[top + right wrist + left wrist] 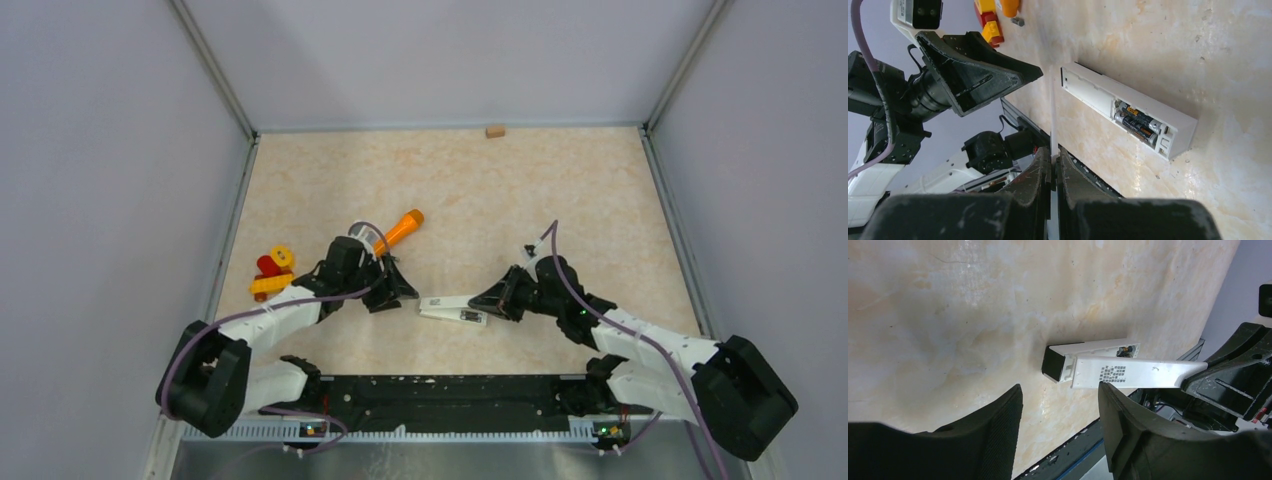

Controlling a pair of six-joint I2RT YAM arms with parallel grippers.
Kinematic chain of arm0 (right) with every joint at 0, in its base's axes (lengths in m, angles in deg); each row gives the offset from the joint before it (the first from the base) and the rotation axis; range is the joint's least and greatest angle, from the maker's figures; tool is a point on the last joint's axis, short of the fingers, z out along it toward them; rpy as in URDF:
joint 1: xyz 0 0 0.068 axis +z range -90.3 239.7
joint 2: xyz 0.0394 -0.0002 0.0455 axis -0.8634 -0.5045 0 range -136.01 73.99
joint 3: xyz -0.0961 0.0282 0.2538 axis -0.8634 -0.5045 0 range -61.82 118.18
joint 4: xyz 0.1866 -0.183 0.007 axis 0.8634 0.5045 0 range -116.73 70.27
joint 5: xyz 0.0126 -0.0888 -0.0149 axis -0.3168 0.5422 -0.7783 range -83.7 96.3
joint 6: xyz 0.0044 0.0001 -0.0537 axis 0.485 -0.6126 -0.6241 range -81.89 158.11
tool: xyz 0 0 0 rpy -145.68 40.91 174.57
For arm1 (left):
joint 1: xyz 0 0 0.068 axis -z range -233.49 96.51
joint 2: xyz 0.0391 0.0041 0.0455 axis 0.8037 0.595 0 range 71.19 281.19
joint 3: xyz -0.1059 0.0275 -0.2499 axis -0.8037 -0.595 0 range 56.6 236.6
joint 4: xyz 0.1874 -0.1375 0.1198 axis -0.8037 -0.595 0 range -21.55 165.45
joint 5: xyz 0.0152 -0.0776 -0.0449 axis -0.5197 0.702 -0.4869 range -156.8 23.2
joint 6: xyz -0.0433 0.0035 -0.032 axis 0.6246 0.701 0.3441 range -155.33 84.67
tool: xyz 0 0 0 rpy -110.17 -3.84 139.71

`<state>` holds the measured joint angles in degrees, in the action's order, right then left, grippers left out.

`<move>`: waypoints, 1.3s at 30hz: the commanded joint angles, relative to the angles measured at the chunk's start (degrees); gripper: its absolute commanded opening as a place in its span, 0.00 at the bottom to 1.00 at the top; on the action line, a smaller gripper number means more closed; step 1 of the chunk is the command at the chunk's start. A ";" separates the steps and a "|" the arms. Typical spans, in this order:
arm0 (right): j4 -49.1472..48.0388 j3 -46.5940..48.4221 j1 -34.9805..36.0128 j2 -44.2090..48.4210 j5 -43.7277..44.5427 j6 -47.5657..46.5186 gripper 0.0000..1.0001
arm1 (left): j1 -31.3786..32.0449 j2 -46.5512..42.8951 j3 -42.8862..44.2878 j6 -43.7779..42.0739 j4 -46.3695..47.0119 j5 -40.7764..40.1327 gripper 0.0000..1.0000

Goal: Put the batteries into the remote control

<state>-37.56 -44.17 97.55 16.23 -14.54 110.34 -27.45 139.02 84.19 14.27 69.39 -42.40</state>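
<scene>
The pale marbled table [450, 180] carries everything. The left gripper [1060, 390] hovers near the remote's dark end with its jaws apart and nothing between them. The right gripper [1054, 155] is pinched together on the thin white battery cover [1143, 374], seen only edge-on from its own wrist camera. The white remote control [1098, 92] lies flat between the two grippers, its compartment open. The batteries [1139, 126] sit inside as dark cells, two of them side by side. From above, the compartment is small but can be made out.
</scene>
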 commanded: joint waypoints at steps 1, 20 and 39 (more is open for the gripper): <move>-5.98 -0.01 1.50 -2.04 2.31 0.73 0.00 | 0.49 1.26 -0.26 -0.12 4.72 -0.42 0.59; -0.49 -2.96 1.98 -1.26 3.86 -3.21 0.00 | 1.48 4.82 -1.28 0.05 7.95 0.29 0.54; 6.03 -2.09 2.34 -7.81 5.61 -7.45 0.00 | 4.13 8.90 -0.42 0.42 8.88 -0.66 0.53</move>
<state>-35.73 -46.40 98.99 10.42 -11.00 105.75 -23.88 147.31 83.30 14.52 75.53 -42.46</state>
